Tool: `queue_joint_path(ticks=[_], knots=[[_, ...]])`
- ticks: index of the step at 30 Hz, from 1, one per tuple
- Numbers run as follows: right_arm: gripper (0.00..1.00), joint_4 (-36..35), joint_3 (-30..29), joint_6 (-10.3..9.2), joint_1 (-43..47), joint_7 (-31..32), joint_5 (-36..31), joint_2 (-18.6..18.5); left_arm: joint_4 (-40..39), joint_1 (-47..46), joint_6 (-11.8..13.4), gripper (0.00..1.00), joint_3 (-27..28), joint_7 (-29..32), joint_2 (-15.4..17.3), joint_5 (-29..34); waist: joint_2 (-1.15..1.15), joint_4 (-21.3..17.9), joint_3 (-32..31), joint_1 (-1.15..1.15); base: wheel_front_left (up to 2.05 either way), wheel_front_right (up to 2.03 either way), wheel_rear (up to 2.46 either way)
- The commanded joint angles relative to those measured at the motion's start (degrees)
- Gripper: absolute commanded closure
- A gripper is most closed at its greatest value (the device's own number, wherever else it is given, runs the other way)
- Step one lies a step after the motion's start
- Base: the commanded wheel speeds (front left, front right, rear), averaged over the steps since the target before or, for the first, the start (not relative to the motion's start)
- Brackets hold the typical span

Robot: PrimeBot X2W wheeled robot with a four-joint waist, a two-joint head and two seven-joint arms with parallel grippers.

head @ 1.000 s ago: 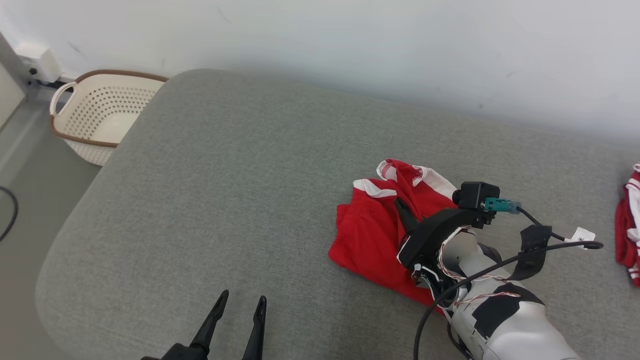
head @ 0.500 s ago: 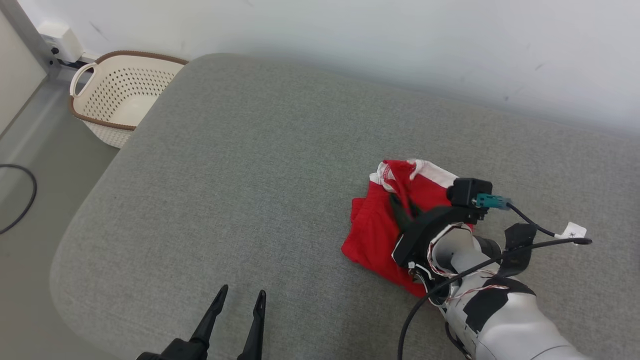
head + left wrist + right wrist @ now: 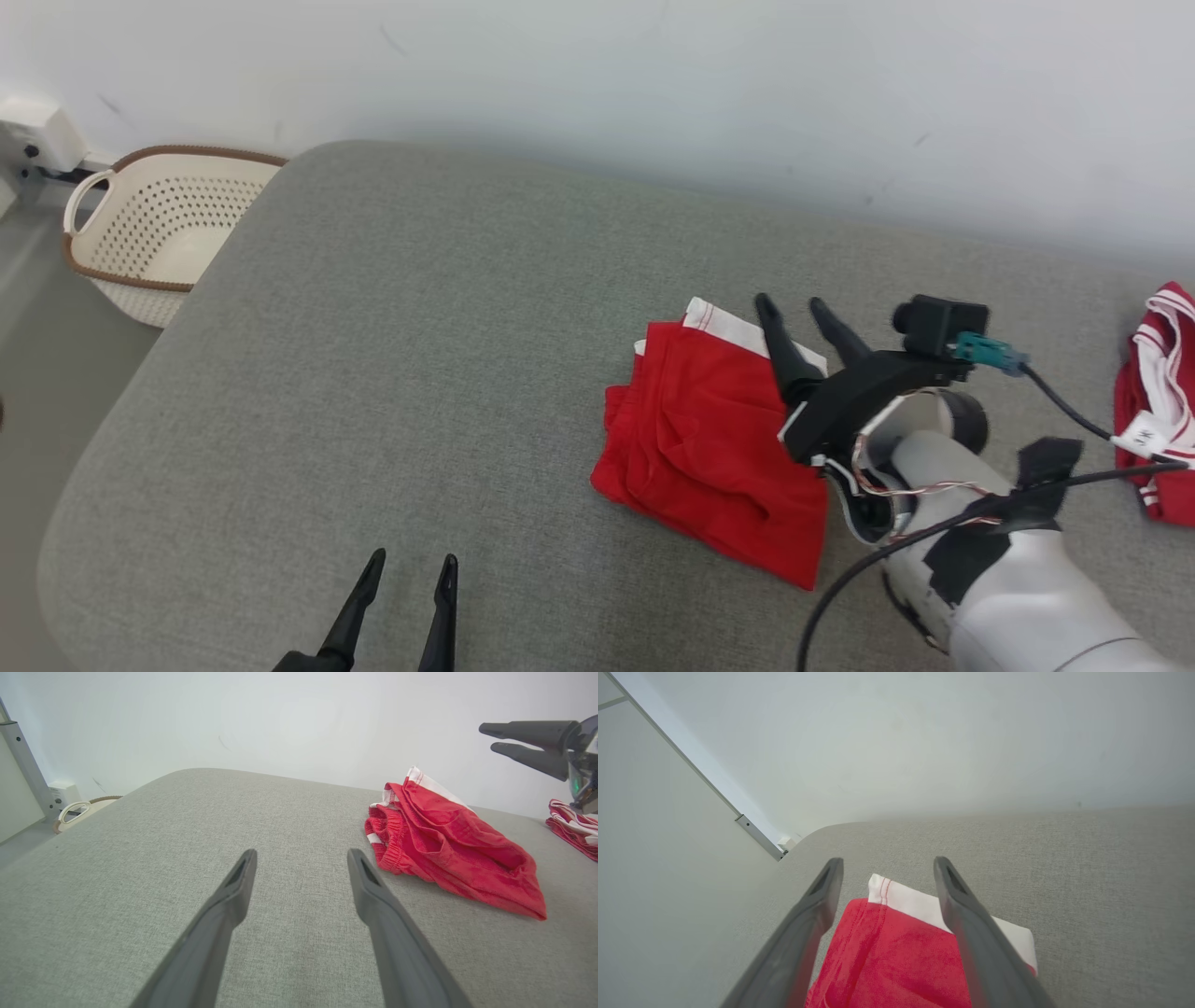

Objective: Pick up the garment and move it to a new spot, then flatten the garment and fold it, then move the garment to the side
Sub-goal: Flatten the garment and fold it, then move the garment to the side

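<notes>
Right fingers (image 3: pixel 780 341) opened, released garment (image 3: pixel 709 448) onto cushion (image 3: pixel 420 327); left fingers (image 3: pixel 224 910) stayed open; fold looked done, side move next.

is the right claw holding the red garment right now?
No: in the left wrist view the right claw hangs open in the air, clear of the red garment, which lies on the grey cushion.

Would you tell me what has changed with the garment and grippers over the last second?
The right gripper released the red garment, opened and rose clear; the pinched fold dropped flat. The left gripper stayed open and idle.
</notes>
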Motion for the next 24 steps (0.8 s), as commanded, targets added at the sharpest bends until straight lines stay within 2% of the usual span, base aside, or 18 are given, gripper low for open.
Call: queue_joint_path(ticks=[1, 10, 24], knots=[[0.00, -0.6, -0.5, 0.00, 1.2, -0.4, -0.2, -1.4, -0.4, 1.0, 0.2, 0.00, 0.5, -0.3, 0.5, -0.6, 0.00, -1.2, -0.8, 0.00, 0.00, 0.00, 0.00], [0.00, -1.3, -5.8, 0.00, 5.5, -0.8, -2.1, -5.7, -1.2, 2.3, 0.5, 0.00, 1.3, -0.3, 0.9, -0.5, 0.00, -2.9, -1.4, 0.00, 0.00, 0.00, 0.00], [0.00, 3.2, -5.8, 0.00, 7.7, 2.1, -1.6, -2.5, -1.5, 1.1, -0.2, 0.00, 0.8, -0.3, 0.7, 0.0, 0.00, -1.6, 0.8, 0.00, 0.00, 0.00, 0.00]])
